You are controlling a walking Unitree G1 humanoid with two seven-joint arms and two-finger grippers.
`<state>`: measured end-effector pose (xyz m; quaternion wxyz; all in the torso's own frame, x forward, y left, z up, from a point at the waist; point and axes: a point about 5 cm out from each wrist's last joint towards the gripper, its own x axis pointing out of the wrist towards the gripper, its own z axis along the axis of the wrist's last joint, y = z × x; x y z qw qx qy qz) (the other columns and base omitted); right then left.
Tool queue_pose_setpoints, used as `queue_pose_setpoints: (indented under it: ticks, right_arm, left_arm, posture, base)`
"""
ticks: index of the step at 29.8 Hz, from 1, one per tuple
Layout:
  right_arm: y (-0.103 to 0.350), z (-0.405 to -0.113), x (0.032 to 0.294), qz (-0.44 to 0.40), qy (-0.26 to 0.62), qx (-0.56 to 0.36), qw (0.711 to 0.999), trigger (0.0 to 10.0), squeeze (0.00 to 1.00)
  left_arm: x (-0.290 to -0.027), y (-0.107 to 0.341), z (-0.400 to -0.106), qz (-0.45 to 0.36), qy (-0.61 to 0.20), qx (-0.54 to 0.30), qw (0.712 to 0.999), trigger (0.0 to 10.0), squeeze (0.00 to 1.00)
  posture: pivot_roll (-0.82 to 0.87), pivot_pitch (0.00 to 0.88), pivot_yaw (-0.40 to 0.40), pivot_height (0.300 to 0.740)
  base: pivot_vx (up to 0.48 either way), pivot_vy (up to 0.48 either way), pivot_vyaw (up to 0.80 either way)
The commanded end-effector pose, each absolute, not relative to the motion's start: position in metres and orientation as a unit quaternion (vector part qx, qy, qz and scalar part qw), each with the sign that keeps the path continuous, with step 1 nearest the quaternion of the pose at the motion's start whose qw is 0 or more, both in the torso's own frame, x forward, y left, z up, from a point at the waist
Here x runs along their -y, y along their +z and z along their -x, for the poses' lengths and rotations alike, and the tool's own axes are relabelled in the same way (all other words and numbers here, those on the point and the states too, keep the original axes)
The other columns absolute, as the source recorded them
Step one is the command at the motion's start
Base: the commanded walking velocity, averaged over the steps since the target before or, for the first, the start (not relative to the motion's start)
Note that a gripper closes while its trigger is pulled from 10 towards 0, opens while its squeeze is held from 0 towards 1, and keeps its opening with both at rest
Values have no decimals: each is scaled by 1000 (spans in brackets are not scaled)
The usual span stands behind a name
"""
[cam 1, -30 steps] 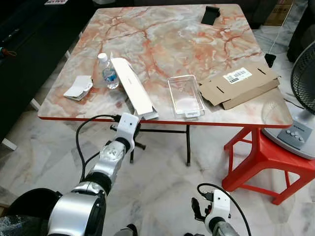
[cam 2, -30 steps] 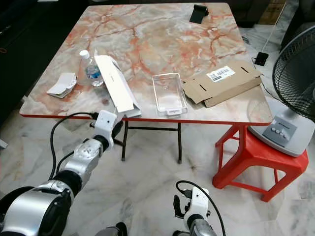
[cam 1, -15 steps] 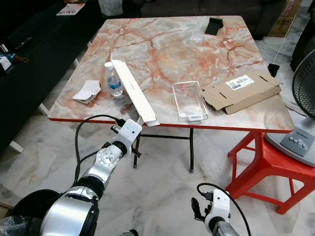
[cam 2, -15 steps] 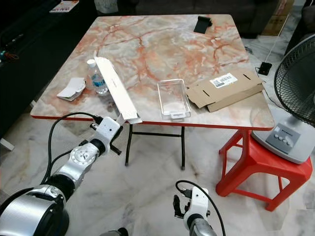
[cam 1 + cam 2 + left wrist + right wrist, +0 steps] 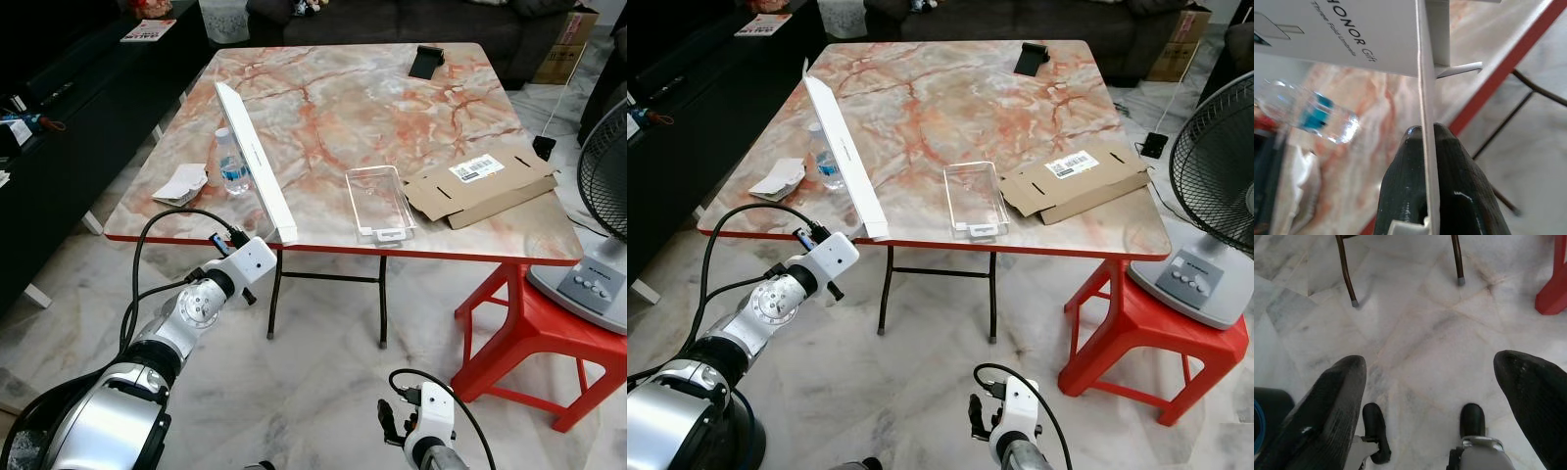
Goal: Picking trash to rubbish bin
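My left pincer (image 5: pixel 1426 147) pinches a flap of the long white Honor box (image 5: pixel 253 160), tilting it above the tabletop (image 5: pixel 343 108) beside the water bottle (image 5: pixel 230 163), presumably for binning, while my right pincer (image 5: pixel 1432 396) hangs spread over the floor.

This is a home living room: a square marble-patterned folding table (image 5: pixel 372 117) stands on a pale marble tiled floor (image 5: pixel 323 372), a dark sofa (image 5: pixel 431 20) sits at the far side, and a red plastic stool (image 5: pixel 534 323) carries a grey electric fan (image 5: pixel 600 196) at right.
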<state>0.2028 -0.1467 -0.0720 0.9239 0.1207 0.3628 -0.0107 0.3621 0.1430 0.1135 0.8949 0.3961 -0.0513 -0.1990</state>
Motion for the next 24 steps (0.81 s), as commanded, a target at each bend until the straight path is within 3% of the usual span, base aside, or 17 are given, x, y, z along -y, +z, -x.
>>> queue_pose_setpoints:
  ticks: [1,6,12,24]
  right_arm:
    - [-74,-200,144,-117,-4,-370,921,10000,0]
    - [-74,-200,144,-117,-3,-371,921,10000,0]
    - [-73,-201,146,-116,-7,-370,922,10000,0]
    - [-73,-201,148,-112,-13,-372,921,10000,0]
  left_arm:
    - [-151,115,-360,-417,-179,69,889,10000,0]
    - [-154,116,-358,-449,-153,91,876,10000,0]
    - [-177,118,-355,-438,-37,99,893,10000,0]
    - [-199,121,-350,-445,99,116,882,10000,0]
  posture:
    - [63,57,60,740]
    - [65,59,57,740]
    - [75,79,47,740]
    - [91,82,38,740]
  base:
    - [0,0,0]
    - [0,0,0]
    - [0,0,0]
    - [0,0,0]
